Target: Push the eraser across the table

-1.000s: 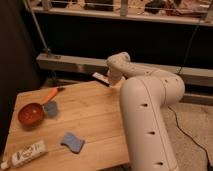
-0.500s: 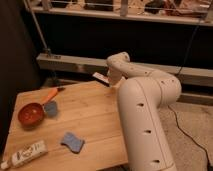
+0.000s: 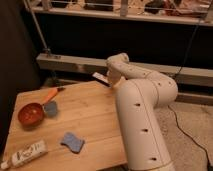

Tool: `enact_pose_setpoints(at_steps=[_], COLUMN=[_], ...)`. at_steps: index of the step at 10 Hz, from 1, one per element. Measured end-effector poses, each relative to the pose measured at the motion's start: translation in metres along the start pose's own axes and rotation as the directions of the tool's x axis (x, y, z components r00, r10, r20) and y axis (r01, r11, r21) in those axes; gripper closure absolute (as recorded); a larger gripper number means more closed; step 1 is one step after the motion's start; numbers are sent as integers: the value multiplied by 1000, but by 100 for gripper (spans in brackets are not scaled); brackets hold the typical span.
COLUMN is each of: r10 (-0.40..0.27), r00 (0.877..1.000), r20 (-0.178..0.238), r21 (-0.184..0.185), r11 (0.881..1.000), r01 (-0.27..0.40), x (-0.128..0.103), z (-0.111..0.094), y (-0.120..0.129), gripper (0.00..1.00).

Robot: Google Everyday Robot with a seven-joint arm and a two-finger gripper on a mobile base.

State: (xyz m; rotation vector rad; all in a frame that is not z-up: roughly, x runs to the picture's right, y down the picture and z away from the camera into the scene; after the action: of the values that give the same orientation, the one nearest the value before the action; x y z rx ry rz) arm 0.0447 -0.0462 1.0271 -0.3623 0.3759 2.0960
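At the far edge of the wooden counter (image 3: pixel 90 117), with a red bowl (image 3: pixel 31 114) placed at its left side, the white arm (image 3: pixel 145 100) is bent down and its gripper (image 3: pixel 107 82) is set just beside the small whitish eraser (image 3: pixel 98 76); whether the gripper is clenched cannot be told.

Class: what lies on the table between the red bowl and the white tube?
Only bare wood of the table, in the camera view, separates red bowl and white tube. The gripper sits at the table's far edge.

The white arm (image 3: pixel 142 120) bends sharply at its elbow, the pincer (image 3: pixel 102 77) low beyond the wrist.
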Motion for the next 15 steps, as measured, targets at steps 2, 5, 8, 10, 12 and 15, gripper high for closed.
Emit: enact_pose_setpoints(at_steps=[2, 5, 8, 10, 12, 15], r10=[2, -20, -62, -65, -42, 19], r00=[1000, 1000, 996, 994, 996, 1000], r20=[0, 22, 67, 88, 75, 22], r21=[-2, -2, -14, -29, -43, -94], r11=[1000, 1000, 998, 997, 998, 995], r01=[-2, 20, 63, 68, 46, -17], x=[-3, -9, -21, -30, -33, -29], z=[6, 9, 6, -4, -16, -39], y=[3, 21, 48, 56, 45, 18], gripper=[100, 100, 100, 100, 100, 100])
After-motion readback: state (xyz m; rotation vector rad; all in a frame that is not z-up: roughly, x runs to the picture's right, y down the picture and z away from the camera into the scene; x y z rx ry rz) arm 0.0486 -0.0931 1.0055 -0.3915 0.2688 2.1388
